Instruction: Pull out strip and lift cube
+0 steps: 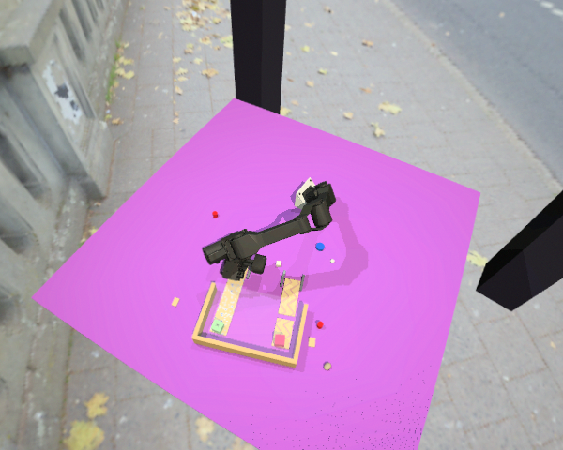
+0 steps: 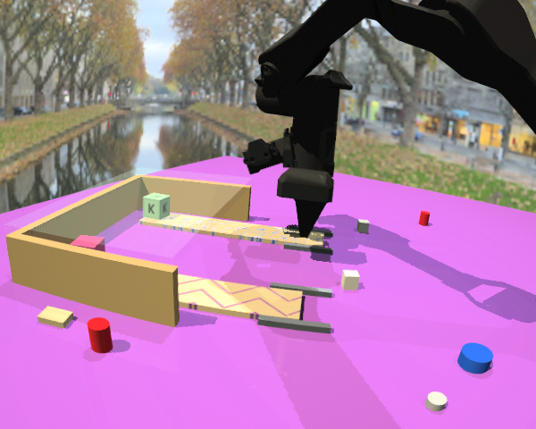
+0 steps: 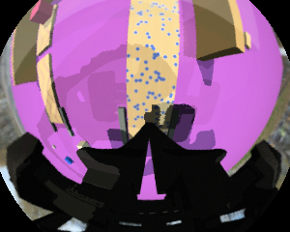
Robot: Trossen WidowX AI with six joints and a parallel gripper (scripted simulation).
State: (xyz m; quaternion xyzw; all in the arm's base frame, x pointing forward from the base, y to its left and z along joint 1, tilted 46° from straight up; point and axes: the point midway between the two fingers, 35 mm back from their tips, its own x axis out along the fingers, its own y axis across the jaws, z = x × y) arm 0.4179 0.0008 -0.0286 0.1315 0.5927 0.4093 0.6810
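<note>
My gripper (image 2: 306,235) (image 3: 149,126) is shut and empty, pointing down, its tips on or just above the near end of the speckled strip (image 1: 229,302) (image 2: 214,228) (image 3: 152,53). That strip is in one piece where it shows; its near end is partly hidden by the gripper. The green cube (image 1: 217,325) (image 2: 155,206), marked K, sits on its far end. The zigzag strip (image 1: 288,297) (image 2: 221,295) (image 3: 49,92) is in two pieces with a gap between them. A red cube (image 1: 279,339) (image 2: 88,243) (image 3: 41,12) sits on its far piece.
A three-sided wooden wall (image 1: 245,350) (image 2: 93,290) (image 3: 219,31) surrounds the strips' far parts. Grey rails (image 2: 293,323) (image 3: 123,123) flank both near ends. A white cube (image 1: 278,263) (image 2: 350,280), a blue disc (image 1: 319,246) (image 2: 475,357) and red cylinders (image 1: 319,324) (image 2: 100,335) stand outside.
</note>
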